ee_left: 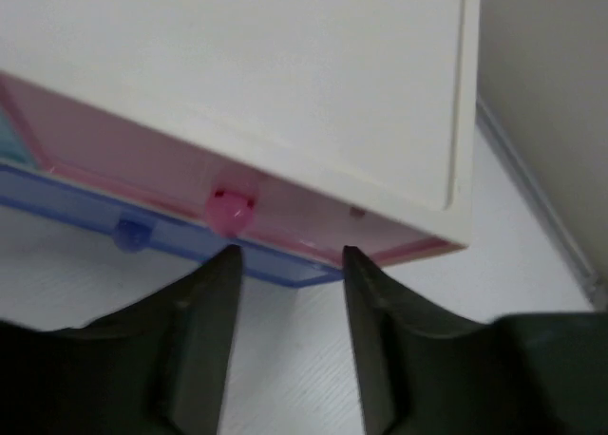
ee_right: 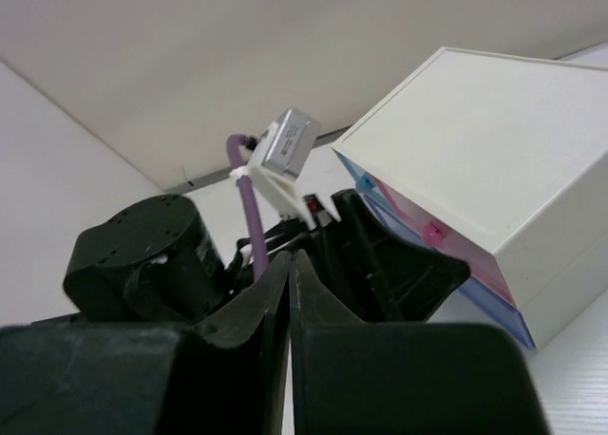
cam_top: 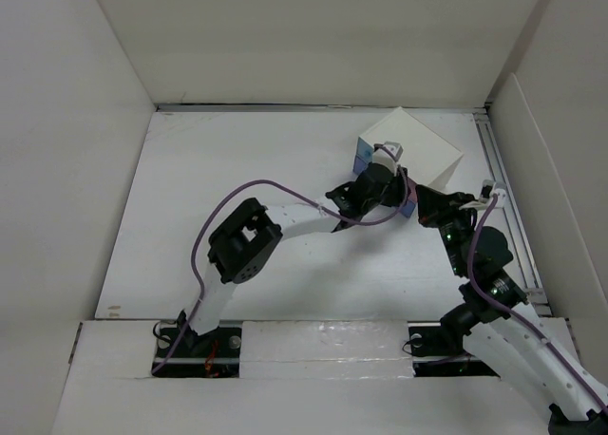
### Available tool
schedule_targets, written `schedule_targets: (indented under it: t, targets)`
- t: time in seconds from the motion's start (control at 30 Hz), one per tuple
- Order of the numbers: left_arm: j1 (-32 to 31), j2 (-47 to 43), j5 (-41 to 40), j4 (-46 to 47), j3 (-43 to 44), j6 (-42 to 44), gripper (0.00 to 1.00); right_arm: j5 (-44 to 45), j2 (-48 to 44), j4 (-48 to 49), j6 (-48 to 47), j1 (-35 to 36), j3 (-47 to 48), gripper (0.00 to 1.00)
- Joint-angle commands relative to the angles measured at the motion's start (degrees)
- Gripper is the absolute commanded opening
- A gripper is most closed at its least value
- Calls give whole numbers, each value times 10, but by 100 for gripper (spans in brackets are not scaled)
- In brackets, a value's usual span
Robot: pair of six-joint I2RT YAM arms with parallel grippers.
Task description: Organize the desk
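Observation:
The desk is a wide white tabletop. At its back right stands a small white box with a pink drawer over a blue drawer. My left gripper stands open just in front of these drawers, below and to the right of the pink knob. Only bare desk shows between its fingers. In the top view the left gripper sits against the box front. My right gripper is shut and holds nothing, just to the right of the left one. From above, the right gripper is by the box's near corner.
A blue knob sits to the left on the lower drawer. A metal rail runs along the desk's right edge beside the box. White walls enclose the desk at the back and on both sides. Purple cable loops over the left arm.

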Motion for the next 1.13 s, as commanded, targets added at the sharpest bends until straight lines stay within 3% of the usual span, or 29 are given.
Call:
schedule_targets:
  t: [0.0,0.07,0.13,0.27,0.3,0.47,0.6,0.9,1.1]
  targets:
    - [9,-88,-31,24,-56,11,48,12,-3,16,5,4,0,8]
    - [9,-152,-40,33,-107,13,62,13,-7,15,5,4,-2,11]
    - [-14,-228,-86,48,-143,26,66,19,-13,14,5,4,-2,15]
    - [-26,-336,-142,33,-228,25,67,20,-26,21,5,4,-10,25]
    - [-26,-389,-154,14,-258,4,67,17,-24,23,5,4,-12,33]
    - [-26,-474,-174,-33,-357,-21,66,6,-20,28,2,4,-9,43]
    - [-26,-604,-198,-62,-446,-51,66,-17,-15,44,-1,4,-13,52]
    - [-16,-900,-244,-112,-615,-101,66,-25,-33,46,-4,4,-6,53]
    - [-10,-929,-251,-139,-626,-110,71,-28,-36,25,-5,4,6,53]
